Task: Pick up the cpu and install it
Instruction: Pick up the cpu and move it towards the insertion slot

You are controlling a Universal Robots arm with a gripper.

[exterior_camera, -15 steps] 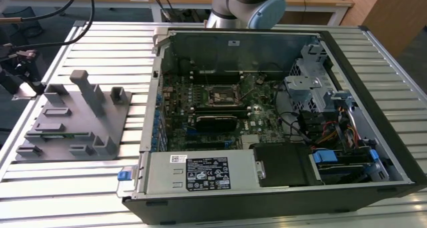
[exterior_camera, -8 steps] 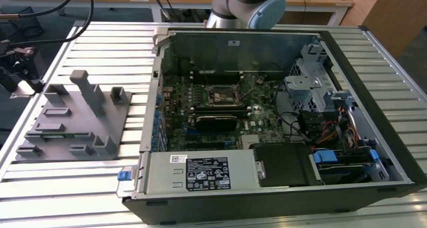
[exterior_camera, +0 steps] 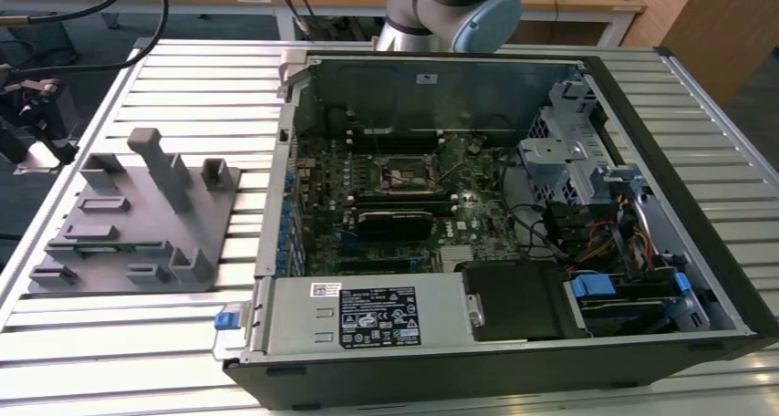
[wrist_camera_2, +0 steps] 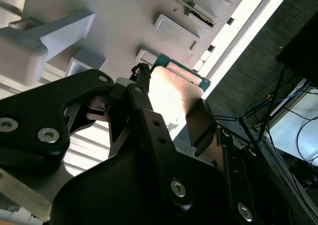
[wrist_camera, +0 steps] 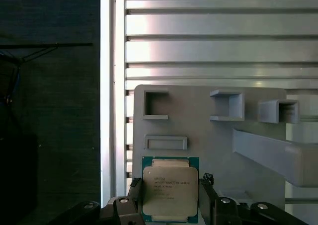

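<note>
The cpu [wrist_camera: 170, 192] is a flat square chip with a shiny metal top and a green rim. It sits between the black fingers [wrist_camera: 135, 197] of my gripper [wrist_camera: 170, 185], which touch its two opposite sides. In the second wrist view the cpu [wrist_camera_2: 176, 93] glares bright between the two fingers [wrist_camera_2: 201, 120], just above the grey fixture plate [wrist_camera_2: 114, 16]. My gripper [wrist_camera_2: 171, 101] is shut on the chip. In the exterior view the dark metal-framed socket [exterior_camera: 406, 171] lies in the middle of the motherboard, inside the open computer case [exterior_camera: 681, 279].
The grey fixture plate [exterior_camera: 134, 215] with raised posts and pockets lies on the slatted metal table [exterior_camera: 109, 361] at the exterior view's left. A green memory stick [exterior_camera: 112, 247] rests in it. The arm's base [exterior_camera: 444, 10] stands behind the case. Cables and drive bays fill the case's right side.
</note>
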